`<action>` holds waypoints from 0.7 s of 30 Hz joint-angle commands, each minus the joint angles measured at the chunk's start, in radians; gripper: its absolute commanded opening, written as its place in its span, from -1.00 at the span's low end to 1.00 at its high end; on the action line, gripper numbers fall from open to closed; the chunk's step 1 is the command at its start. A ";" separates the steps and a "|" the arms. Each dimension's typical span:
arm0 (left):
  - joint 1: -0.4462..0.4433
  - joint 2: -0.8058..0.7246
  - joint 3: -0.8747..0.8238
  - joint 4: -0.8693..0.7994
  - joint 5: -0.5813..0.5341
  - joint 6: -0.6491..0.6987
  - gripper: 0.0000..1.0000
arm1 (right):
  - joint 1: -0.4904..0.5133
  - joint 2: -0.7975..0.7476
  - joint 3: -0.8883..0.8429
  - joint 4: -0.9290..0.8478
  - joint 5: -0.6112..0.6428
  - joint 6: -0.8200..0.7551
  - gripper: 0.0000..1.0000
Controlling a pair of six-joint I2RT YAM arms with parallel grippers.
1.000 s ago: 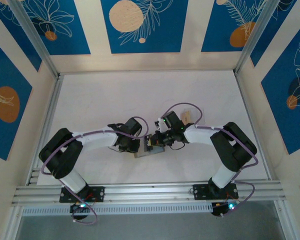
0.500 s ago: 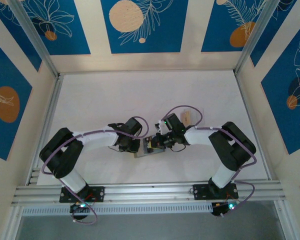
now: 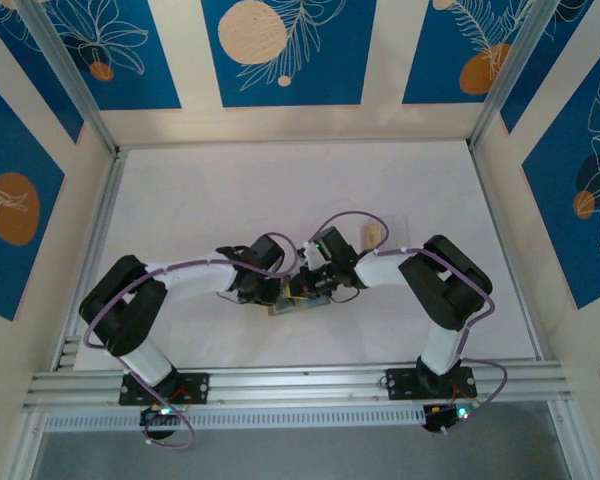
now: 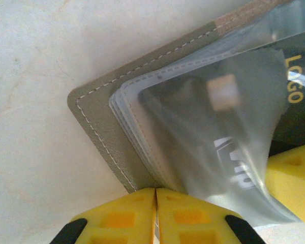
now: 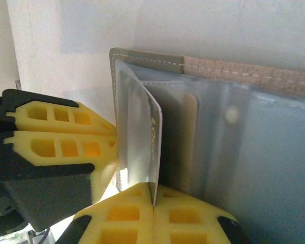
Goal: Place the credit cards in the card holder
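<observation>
The grey card holder lies open near the table's front, between both grippers. In the left wrist view its stitched grey cover carries clear plastic sleeves. My left gripper is shut on the sleeves' edge, and its yellow fingers hold one sleeve upright. My right gripper is shut on a dark credit card printed "LOGO", standing edge-on and partly inside that raised sleeve. Seen through the plastic, the same card is dark with a pale chip. A cream card sits in the neighbouring sleeve.
A small tan flat thing and a pale rectangle lie on the white table just behind the right arm. Aluminium rails border the table's left, right and front edges.
The right arm has shifted left, bringing its gripper and the dark card closer against the holder and the left gripper. The left arm has stayed still.
</observation>
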 commanded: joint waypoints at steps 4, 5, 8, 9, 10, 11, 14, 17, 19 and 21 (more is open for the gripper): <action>-0.003 0.090 -0.050 0.052 0.018 -0.009 -0.82 | 0.026 0.008 0.017 -0.092 0.032 -0.006 -0.94; -0.003 0.088 -0.051 0.056 0.018 -0.010 -0.82 | 0.026 -0.005 0.020 -0.110 0.040 -0.009 -0.87; -0.003 0.078 -0.051 0.058 0.012 -0.009 -0.82 | 0.028 -0.047 0.025 -0.165 0.062 -0.020 -0.62; -0.003 0.075 -0.053 0.056 0.009 -0.008 -0.82 | 0.028 -0.062 0.028 -0.189 0.070 -0.025 -0.54; -0.003 0.073 -0.054 0.055 0.007 -0.006 -0.81 | 0.028 -0.076 0.032 -0.209 0.079 -0.030 -0.47; -0.003 0.071 -0.056 0.056 0.007 -0.006 -0.82 | 0.028 -0.085 0.035 -0.228 0.086 -0.033 -0.41; -0.001 0.071 -0.062 0.066 0.013 -0.009 -0.82 | 0.023 -0.109 0.061 -0.304 0.106 -0.042 -0.24; -0.003 0.073 -0.067 0.075 0.016 -0.013 -0.82 | 0.022 -0.134 0.088 -0.371 0.114 -0.067 -0.14; -0.003 0.074 -0.067 0.079 0.018 -0.012 -0.82 | 0.020 -0.154 0.107 -0.415 0.127 -0.082 -0.05; -0.002 0.073 -0.067 0.079 0.016 -0.010 -0.81 | 0.015 -0.172 0.119 -0.461 0.155 -0.090 -0.01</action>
